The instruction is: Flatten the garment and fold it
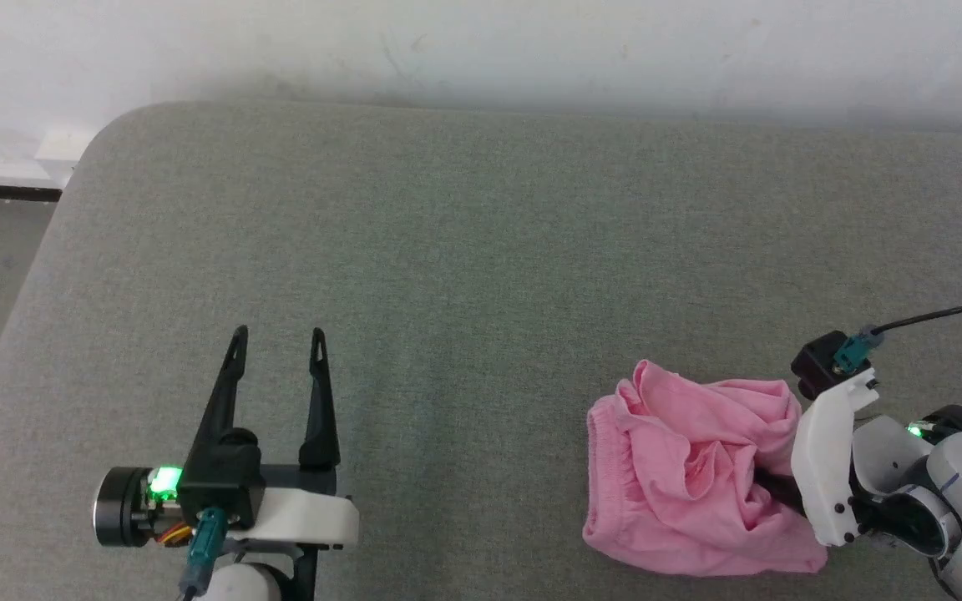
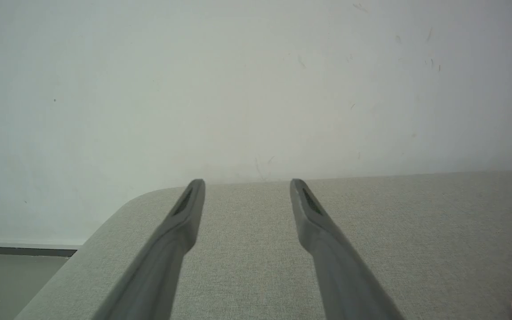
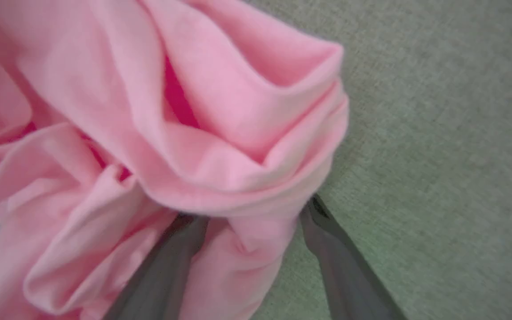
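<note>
Pink and thin, the garment (image 1: pixel 690 484) is lying in a crumpled heap near the front edge of the grey cloth-covered tabletop (image 1: pixel 448 250), toward its right end, with the gathered waistband bulging on its left side. The right gripper (image 3: pixel 251 218) is reaching into the heap from the right, its fingers (image 3: pixel 327 249) spread apart and straddling a thick fold, the tips hiding under the cloth; nothing is being pinched. The left gripper (image 1: pixel 278 342) is hovering well apart toward the left, fingers released and empty. Closing here is risking a bite on several layers at once, so a lift would be dragging the whole bundle instead of opening it, perhaps over the front edge
</note>
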